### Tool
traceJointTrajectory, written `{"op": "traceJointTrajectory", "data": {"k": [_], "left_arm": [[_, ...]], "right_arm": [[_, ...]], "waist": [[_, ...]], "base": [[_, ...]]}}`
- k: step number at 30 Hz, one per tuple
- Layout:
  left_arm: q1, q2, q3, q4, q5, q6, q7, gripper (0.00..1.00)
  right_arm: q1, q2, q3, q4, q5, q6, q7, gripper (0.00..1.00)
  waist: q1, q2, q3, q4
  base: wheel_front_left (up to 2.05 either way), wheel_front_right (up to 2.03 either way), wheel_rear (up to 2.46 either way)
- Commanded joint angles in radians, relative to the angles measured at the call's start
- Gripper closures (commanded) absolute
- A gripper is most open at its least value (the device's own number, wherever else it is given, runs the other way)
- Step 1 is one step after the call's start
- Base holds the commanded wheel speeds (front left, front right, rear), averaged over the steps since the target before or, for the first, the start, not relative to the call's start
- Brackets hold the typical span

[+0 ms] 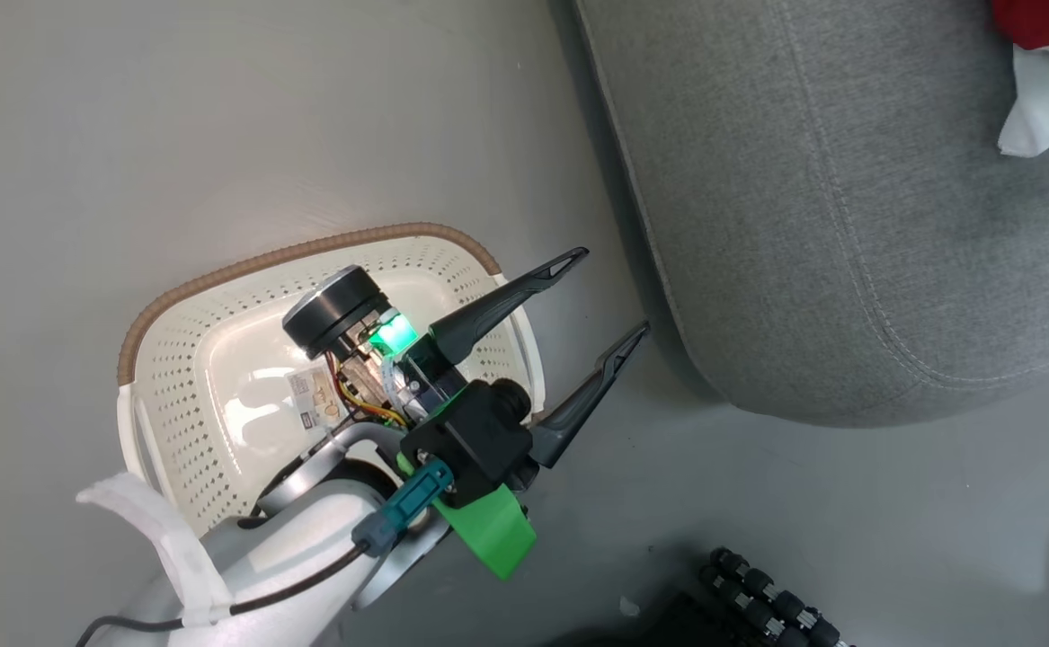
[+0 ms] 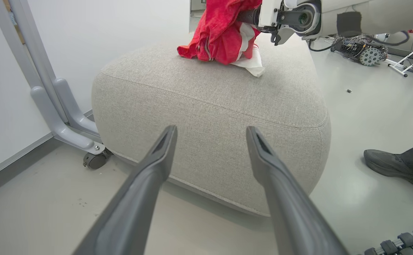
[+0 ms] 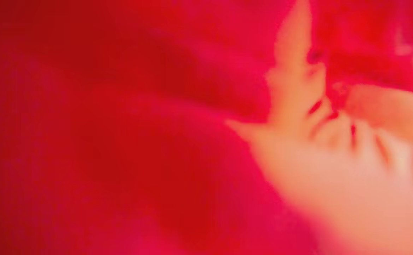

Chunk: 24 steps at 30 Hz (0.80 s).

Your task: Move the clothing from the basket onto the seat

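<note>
I am seeing the clothing (image 2: 220,39) lying on the seat's (image 2: 210,106) far end. The right gripper (image 2: 250,17) is sinking into it, so I cannot tell its grip. The left gripper (image 2: 211,129) is hanging spread and empty above the basket's (image 1: 308,252) right side. The basket's label (image 1: 313,400) is showing print too small to read.

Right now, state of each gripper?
Left gripper: open, empty.
Right gripper: fingers buried in the clothing on the seat; open or shut cannot be told.
</note>
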Motion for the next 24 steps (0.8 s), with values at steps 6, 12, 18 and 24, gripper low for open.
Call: {"op": "traceJointTrajectory", "data": {"k": [6,12,18,24], "left_arm": [[-0.022,-0.005,-0.003,0.019,0.001,0.003,-0.018,0.0],[-0.007,-0.008,-0.002,0.037,-0.012,0.013,-0.036,0.0],[0.022,-0.01,0.002,0.048,-0.027,0.033,-0.053,0.0],[0.047,-0.017,-0.001,0.062,-0.046,0.044,-0.071,0.0]], "right_arm": [[0.05,0.028,-0.056,0.005,-0.044,0.0,-0.005,0.0],[0.149,0.07,-0.095,-0.032,-0.066,0.0,-0.005,0.0],[0.259,0.111,-0.118,-0.078,-0.085,0.0,-0.005,0.0],[0.37,0.153,-0.126,-0.127,-0.105,0.0,-0.005,0.0]], "waist": [[-0.0003,-0.0001,0.017,0.023],[-0.0003,-0.0001,-0.019,0.02],[-0.0003,-0.0001,-0.064,0.018],[-0.0003,-0.0001,-0.113,0.021]], "base": [[0.0,0.0,0.0],[0.0,0.0,0.0],[0.0,0.0,0.0],[0.0,0.0,0.0]]}}
